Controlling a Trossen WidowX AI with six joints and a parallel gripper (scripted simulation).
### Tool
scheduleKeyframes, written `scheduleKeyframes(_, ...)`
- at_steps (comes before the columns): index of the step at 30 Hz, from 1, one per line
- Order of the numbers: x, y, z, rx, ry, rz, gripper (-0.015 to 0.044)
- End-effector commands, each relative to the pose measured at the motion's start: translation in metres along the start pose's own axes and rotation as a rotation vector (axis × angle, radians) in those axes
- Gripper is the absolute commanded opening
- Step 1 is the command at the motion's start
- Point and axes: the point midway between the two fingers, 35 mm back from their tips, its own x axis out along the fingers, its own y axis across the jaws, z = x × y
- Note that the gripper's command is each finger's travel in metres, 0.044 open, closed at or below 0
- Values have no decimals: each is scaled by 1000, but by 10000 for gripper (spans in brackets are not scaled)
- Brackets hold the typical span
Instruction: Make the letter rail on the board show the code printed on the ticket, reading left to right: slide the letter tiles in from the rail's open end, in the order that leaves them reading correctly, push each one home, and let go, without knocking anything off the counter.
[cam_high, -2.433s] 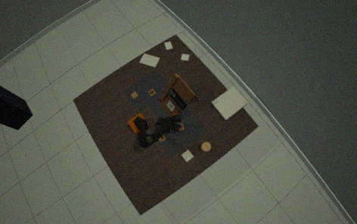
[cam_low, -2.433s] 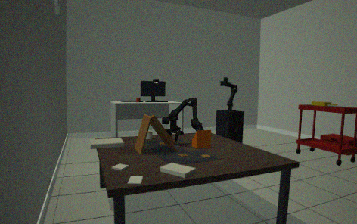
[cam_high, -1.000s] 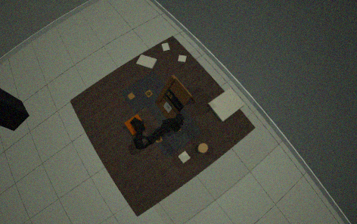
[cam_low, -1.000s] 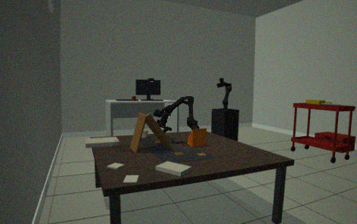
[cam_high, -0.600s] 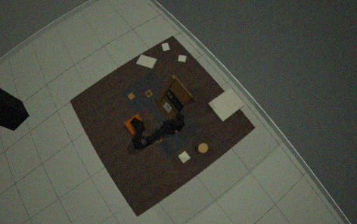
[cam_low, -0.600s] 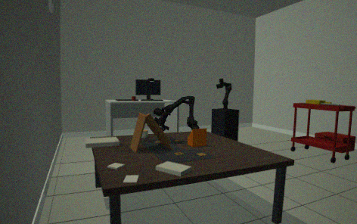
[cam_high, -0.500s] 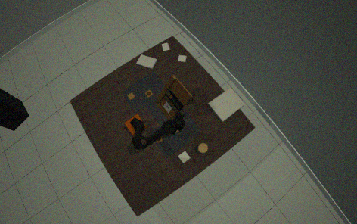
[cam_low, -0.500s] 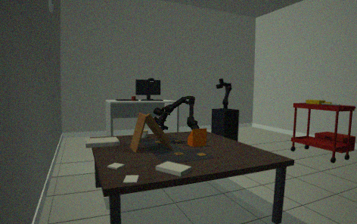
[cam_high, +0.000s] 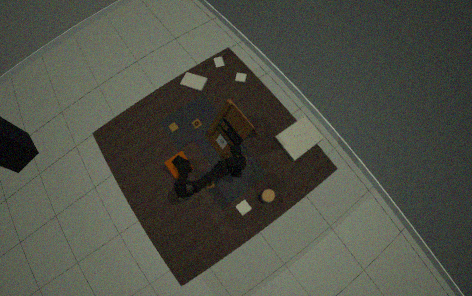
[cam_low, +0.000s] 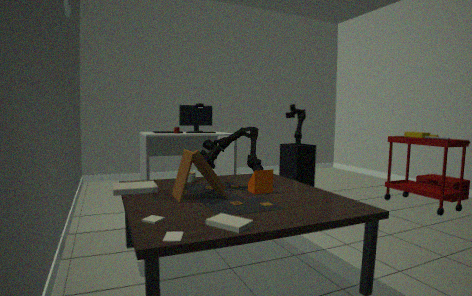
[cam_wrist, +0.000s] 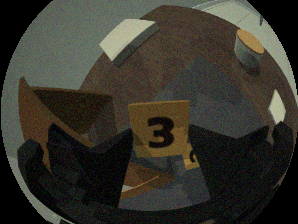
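Note:
My gripper (cam_wrist: 160, 131) (cam_low: 210, 156) is shut on a yellow tile marked 3 (cam_wrist: 160, 111), which reads upright in the wrist view. It is raised beside the brown wooden board (cam_high: 243, 120) (cam_low: 182, 177) (cam_wrist: 29, 112), which stands like a tent. A dark rail (cam_high: 229, 131) runs along the board; its slots are too dim to read. The pale ticket (cam_high: 221, 142) is on the board's slope, its print unreadable. Another lettered tile (cam_wrist: 192, 158) shows partly behind the held one. Two more tiles (cam_high: 173, 127) (cam_high: 196, 123) (cam_low: 236, 203) (cam_low: 266, 204) lie on the dark mat.
An orange block (cam_high: 171, 166) (cam_low: 261, 182) stands by the arm's base. A large pale slab (cam_high: 299, 138) (cam_low: 135, 188) (cam_wrist: 125, 39) lies beyond the board. A round tin (cam_high: 268, 195) (cam_wrist: 250, 45) and a white card (cam_high: 243, 207) are nearby. A pale book (cam_high: 194, 81) (cam_low: 229, 221) lies on the tabletop.

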Motion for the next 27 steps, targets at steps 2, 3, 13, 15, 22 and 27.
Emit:
scheduleKeyframes(2,-4,5,13,-138,-52,33,0)
scheduleKeyframes(3,-5,6,15,-170,-62,39,0)
scheduleKeyframes(13,-12,17,37,-490,-173,81,0)
scheduleKeyframes(15,-14,19,41,-554,-198,85,0)
scheduleKeyframes(22,-19,25,53,-731,-269,88,0)
scheduleKeyframes(27,-19,25,53,-731,-269,88,0)
